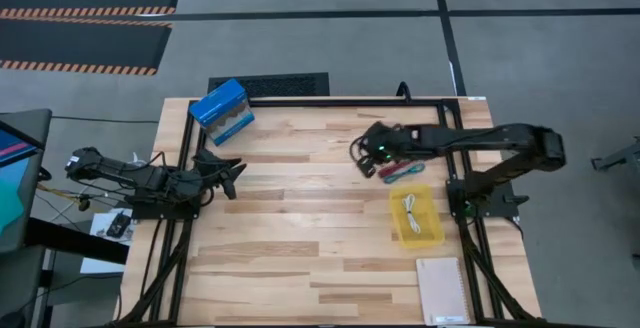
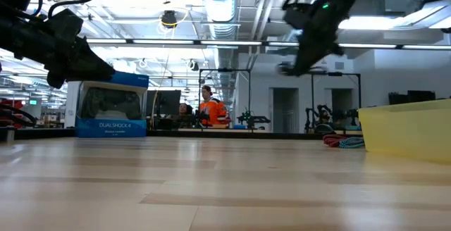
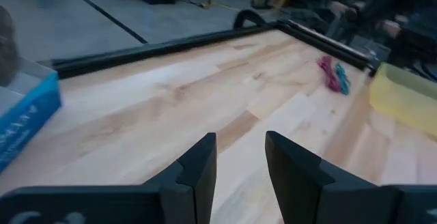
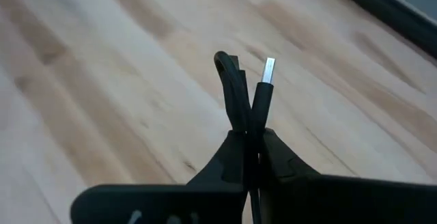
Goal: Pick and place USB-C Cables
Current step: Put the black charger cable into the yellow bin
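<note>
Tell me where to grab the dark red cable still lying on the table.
Grip the dark red cable across its bundled middle, coming straight down from above. It lies flat beside the teal-blue cable, so keep the fingers narrow and on the red side.

A blue DualShock 4 box (image 2: 111,108) stands far back on the wooden tabletop (image 2: 211,189). A yellow tray (image 2: 409,129) sits beside tangled red and teal cables (image 2: 343,141). A person in orange (image 2: 210,108) stands beyond.
</note>
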Tool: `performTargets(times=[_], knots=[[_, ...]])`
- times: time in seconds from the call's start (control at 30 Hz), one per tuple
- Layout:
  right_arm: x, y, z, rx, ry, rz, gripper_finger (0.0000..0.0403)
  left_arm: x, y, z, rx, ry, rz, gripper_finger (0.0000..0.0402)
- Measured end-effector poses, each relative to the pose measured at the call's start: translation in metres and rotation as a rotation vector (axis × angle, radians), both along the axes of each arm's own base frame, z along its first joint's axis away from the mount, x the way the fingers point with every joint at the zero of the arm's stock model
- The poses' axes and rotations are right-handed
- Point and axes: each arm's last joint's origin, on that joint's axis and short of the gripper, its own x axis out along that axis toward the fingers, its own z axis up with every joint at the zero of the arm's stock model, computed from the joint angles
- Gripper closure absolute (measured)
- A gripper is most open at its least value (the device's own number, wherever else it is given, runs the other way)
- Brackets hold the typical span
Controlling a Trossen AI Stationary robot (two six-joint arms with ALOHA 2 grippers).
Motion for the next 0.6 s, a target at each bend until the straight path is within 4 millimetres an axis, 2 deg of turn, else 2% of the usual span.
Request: performTargets(times=[0.17, 0.3, 0.47, 0.6], knots=[[-0.044, 0.005, 0.016, 0.009, 0.09, -0.167, 0.0388, 0.001, -0.002, -0.001, -0.007, 0.03, -0.083, 0.0288], [-0.073, 0.019, 0.025, 0.041, 0.13, -0.246, 0.0388, 0.001, -0.003, -0.002, -0.023, 0.043, -0.126, 0.0288], [-0.1, 0.043, 0.029, 0.095, 0.178, -0.319, 0.0388, 0.001, -0.004, -0.002, -0.033, 0.045, -0.147, 0.0288], [-0.112, 0.065, 0.025, 0.122, 0.206, -0.357, 0.0388, 0.001, -0.004, -0.002, -0.031, 0.046, -0.148, 0.0288]])
